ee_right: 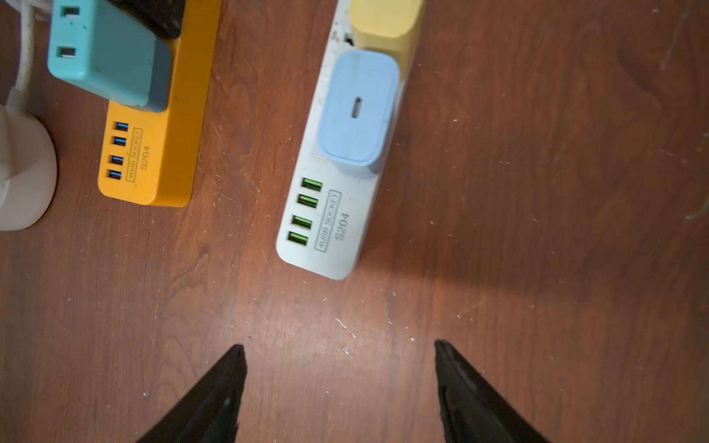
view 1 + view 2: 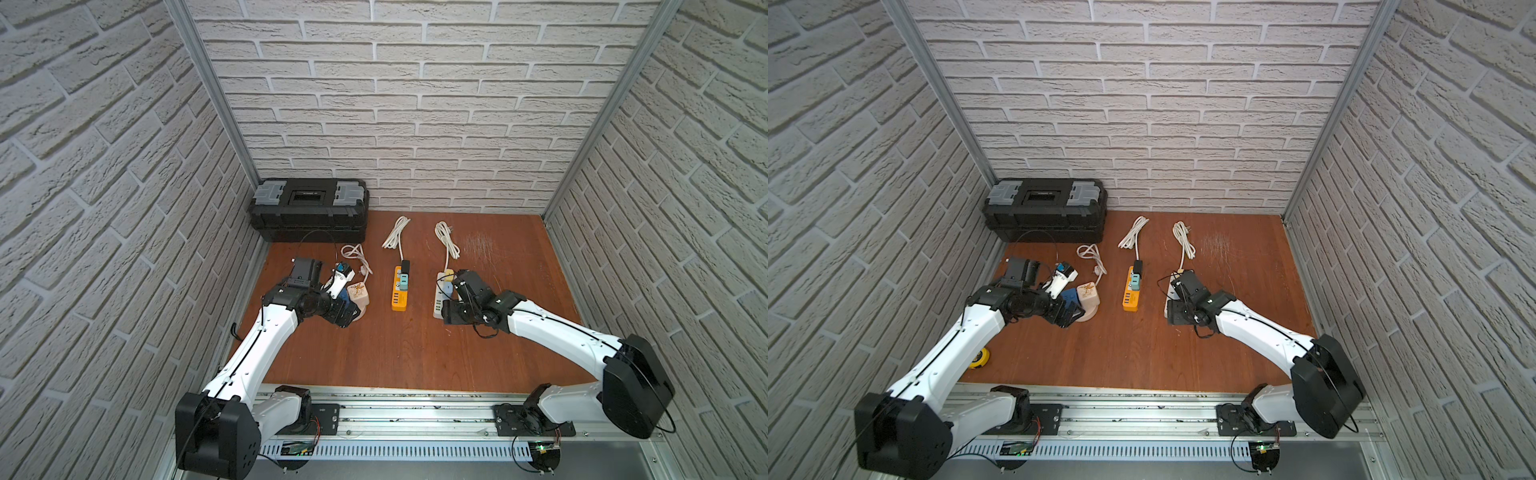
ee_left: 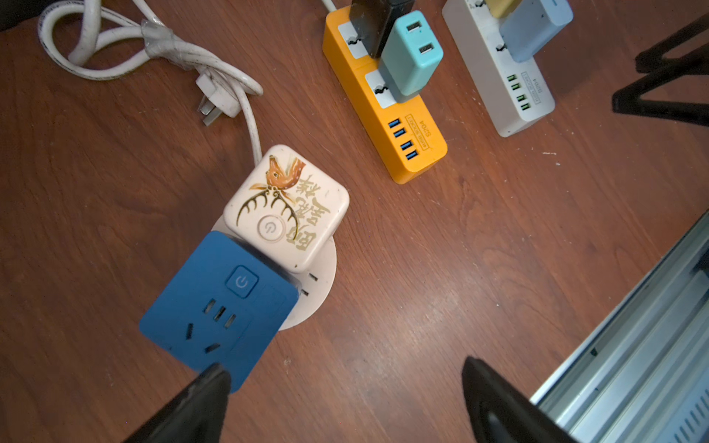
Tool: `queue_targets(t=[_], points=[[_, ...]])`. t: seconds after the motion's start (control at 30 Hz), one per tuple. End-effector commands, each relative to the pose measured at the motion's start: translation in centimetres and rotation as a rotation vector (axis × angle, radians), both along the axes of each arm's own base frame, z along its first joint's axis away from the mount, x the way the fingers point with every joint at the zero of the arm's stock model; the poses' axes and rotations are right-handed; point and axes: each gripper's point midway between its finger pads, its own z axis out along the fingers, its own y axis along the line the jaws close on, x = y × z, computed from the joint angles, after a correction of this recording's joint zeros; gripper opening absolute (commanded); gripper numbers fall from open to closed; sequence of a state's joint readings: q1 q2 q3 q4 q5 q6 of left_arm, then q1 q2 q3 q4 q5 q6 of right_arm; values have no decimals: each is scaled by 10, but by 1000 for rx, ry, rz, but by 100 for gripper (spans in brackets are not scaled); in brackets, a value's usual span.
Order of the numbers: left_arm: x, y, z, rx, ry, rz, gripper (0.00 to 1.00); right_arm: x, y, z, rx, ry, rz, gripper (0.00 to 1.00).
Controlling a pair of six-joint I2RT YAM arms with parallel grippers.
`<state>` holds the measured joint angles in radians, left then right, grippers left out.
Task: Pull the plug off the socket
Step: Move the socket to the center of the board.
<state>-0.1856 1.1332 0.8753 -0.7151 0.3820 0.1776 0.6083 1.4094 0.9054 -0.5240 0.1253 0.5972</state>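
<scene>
White brick-patterned walls point(image 2: 415, 104) closed in a reddish-brown wooden tabletop point(image 2: 415, 353). A black plastic toolbox point(image 2: 309, 210) stood against the back wall, well beyond the left end effector point(image 3: 345, 374).

Directly ahead of the right end effector point(image 1: 338, 345) lay a white rectangular power strip with green USB ports point(image 1: 330, 230). An orange power strip with blue USB ports point(image 2: 399, 295) lay between the two end effectors. Just under the left end effector sat a round white socket base point(image 3: 318, 299).

Both end effectors were spread wide and gripped nothing. The right one hung over bare wood, short of the white strip's near end.

A blue square adapter point(image 3: 218, 307) sat plugged into the round base. One left fingertip point(image 3: 215, 383) overlapped its near corner, though contact could not be judged. Just beyond it, a cream square plug printed with a deer point(image 3: 286, 207) sat in the same base.

The white strip carried a pale blue rounded charger point(image 1: 358, 107), and a yellow plug point(image 1: 383, 23) farther from the right end effector. The orange strip held a teal two-port charger point(image 3: 410, 57) and a black adapter point(image 3: 374, 23).
</scene>
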Motion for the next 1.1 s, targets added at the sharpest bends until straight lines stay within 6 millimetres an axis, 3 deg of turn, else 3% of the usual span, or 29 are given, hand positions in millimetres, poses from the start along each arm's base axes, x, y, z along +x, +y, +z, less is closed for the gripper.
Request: queue_targets(t=[0.0, 0.4, 0.8, 0.97, 1.07], points=[[6, 0, -4, 6, 0, 18, 98, 18, 10, 2, -12, -34, -23, 78], [16, 11, -10, 63, 0, 73, 98, 38, 6, -23, -95, -20, -103, 77], [16, 13, -12, 67, 8, 79, 98, 62, 15, -49, -153, 9, -92, 73], [16, 12, -13, 67, 9, 79, 98, 61, 14, -59, -173, 31, -86, 67], [16, 12, -14, 67, 11, 75, 98, 56, 11, -61, -174, 36, -83, 54]])
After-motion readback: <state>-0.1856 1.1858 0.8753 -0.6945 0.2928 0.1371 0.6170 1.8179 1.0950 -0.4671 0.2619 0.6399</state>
